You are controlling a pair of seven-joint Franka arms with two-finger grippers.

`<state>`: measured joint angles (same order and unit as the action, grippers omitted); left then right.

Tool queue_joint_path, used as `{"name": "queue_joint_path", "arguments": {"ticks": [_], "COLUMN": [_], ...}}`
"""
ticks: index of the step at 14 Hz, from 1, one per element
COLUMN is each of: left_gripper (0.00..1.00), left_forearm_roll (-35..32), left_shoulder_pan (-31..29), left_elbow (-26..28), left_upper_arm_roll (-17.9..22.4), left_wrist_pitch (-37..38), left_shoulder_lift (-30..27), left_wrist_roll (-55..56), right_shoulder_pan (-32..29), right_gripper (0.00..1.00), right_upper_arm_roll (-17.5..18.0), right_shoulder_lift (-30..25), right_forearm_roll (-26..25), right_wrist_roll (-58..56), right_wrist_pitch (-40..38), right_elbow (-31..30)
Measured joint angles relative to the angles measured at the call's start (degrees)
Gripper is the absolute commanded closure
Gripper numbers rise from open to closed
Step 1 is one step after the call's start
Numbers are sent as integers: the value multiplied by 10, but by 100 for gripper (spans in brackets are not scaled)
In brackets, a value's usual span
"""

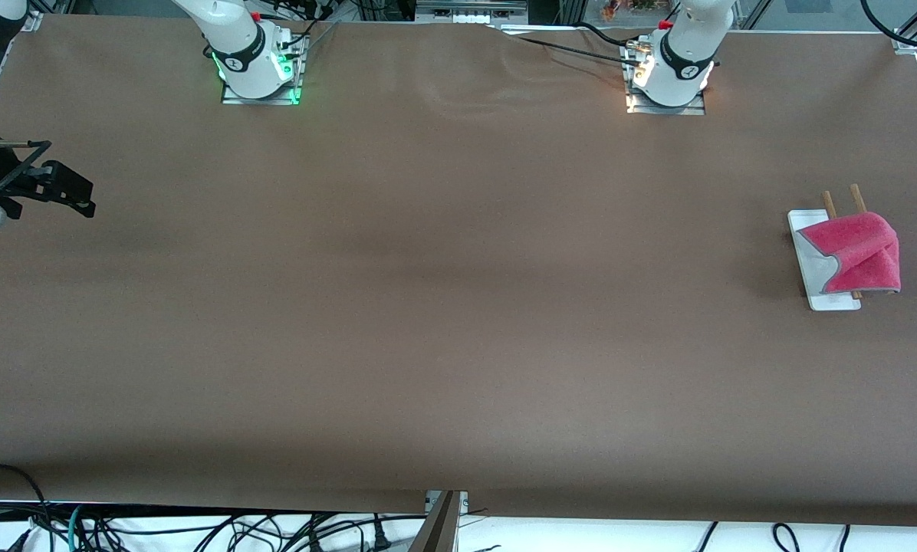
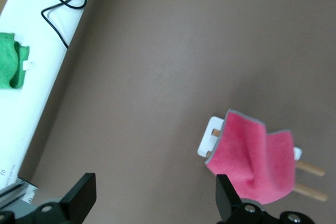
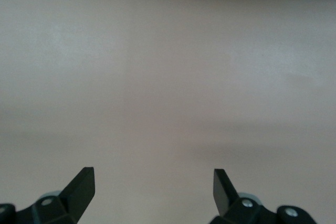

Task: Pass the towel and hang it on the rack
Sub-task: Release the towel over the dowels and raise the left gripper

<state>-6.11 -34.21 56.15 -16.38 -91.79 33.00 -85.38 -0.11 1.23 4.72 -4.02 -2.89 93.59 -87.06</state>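
Note:
The pink-red towel (image 1: 857, 249) hangs folded over the two wooden rods (image 1: 828, 201) of the rack, whose white base (image 1: 815, 268) lies at the left arm's end of the table. The left wrist view has the towel (image 2: 254, 158) draped over the rack (image 2: 209, 142), with the rod ends (image 2: 310, 169) sticking out. My left gripper (image 2: 156, 190) is open and empty, up above the table beside the rack; the front view does not show it. My right gripper (image 1: 64, 188) is open and empty over the right arm's end of the table, with bare table under it (image 3: 154, 182).
A green cloth (image 2: 13, 66) and a black cable (image 2: 63, 9) lie on the white surface past the table's edge. Loose cables (image 1: 198, 529) run below the table's edge nearest the front camera.

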Motion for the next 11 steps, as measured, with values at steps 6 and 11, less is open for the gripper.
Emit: {"name": "queue_joint_path", "arguments": {"ticks": [6, 11], "left_gripper": [0, 0], "left_forearm_roll": [-50, -55], "left_shoulder_pan": [164, 249], "left_elbow": [31, 221], "left_upper_arm_roll": [35, 58], "left_wrist_pitch": [60, 41], "left_shoulder_lift": [-40, -177], "left_wrist_roll": [263, 518], "right_shoulder_pan": [0, 0], "right_gripper": [0, 0], "right_upper_arm_roll": [2, 2], "right_shoulder_lift": [2, 3], "right_forearm_roll": [0, 0], "right_wrist_roll": [-1, -1], "right_wrist_pitch": [2, 3], "right_elbow": [0, 1]}}
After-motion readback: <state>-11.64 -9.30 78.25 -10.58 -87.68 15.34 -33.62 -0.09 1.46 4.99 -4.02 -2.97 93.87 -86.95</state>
